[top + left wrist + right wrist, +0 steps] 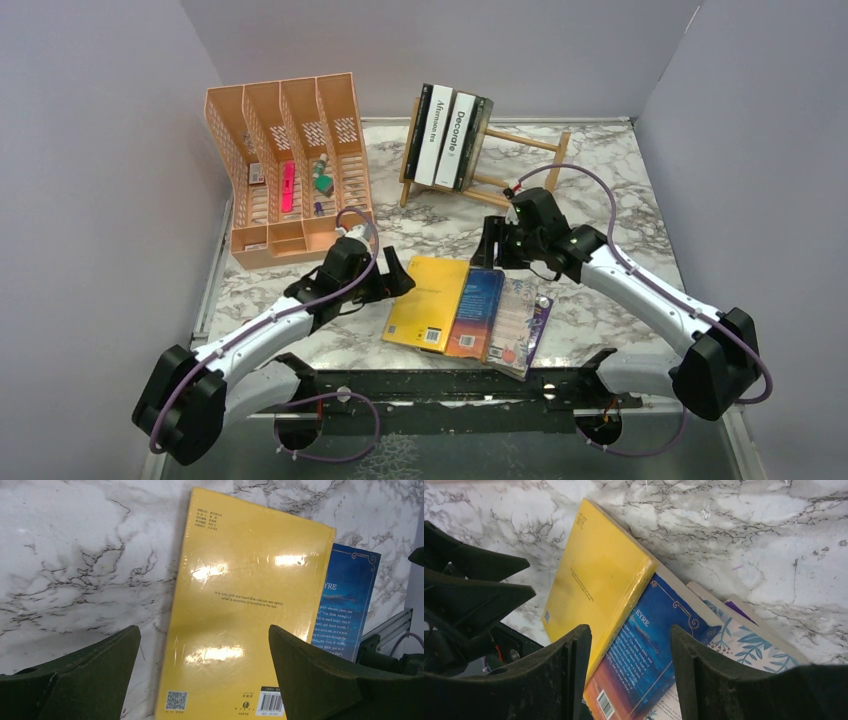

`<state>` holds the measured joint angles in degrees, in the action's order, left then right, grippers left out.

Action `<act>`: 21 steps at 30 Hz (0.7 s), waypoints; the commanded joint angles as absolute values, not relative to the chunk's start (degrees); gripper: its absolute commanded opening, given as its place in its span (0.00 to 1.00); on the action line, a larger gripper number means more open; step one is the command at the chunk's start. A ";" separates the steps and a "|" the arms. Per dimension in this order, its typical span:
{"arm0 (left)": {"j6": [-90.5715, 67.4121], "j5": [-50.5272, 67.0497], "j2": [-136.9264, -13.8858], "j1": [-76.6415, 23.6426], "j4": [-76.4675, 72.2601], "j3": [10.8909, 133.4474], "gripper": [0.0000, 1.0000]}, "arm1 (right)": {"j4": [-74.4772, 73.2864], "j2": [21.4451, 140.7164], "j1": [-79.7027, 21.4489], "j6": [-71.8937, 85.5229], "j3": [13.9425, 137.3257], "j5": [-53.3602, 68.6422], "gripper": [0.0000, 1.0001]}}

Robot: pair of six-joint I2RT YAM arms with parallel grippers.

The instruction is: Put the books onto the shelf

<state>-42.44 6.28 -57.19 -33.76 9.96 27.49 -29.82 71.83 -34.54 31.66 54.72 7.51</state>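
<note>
Top external, layout: three books already stand in the shelf at the back. The yellow book, blue-orange book, floral book and purple book lie fanned and overlapping on the worktop.
Left wrist, jaws: left jaws wide apart with nothing in them, looking down on the yellow book.
Left wrist, surface: glossy wrap with big glare patches, so I'd guess it's slippery. It lies flat on the marble on that side.
Right wrist, jaws: right jaws apart and empty, over the spot where yellow overlaps blue-orange.
Right wrist, shapes: the yellow one is thick and sits on top. The purple one is at the bottom.
How I'd do it: take yellow first, pinching it by the raised edge resting on blue-orange. Then stand it upright in the free right part of the shelf.
</note>
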 commanded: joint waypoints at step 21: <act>-52.42 20.47 -71.51 -34.60 -17.13 18.18 0.67 | -20.60 69.49 -34.67 32.76 45.19 17.10 0.64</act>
<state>-51.03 15.29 -70.74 -33.76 -15.55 19.00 -23.03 68.45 -34.54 31.99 46.19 15.25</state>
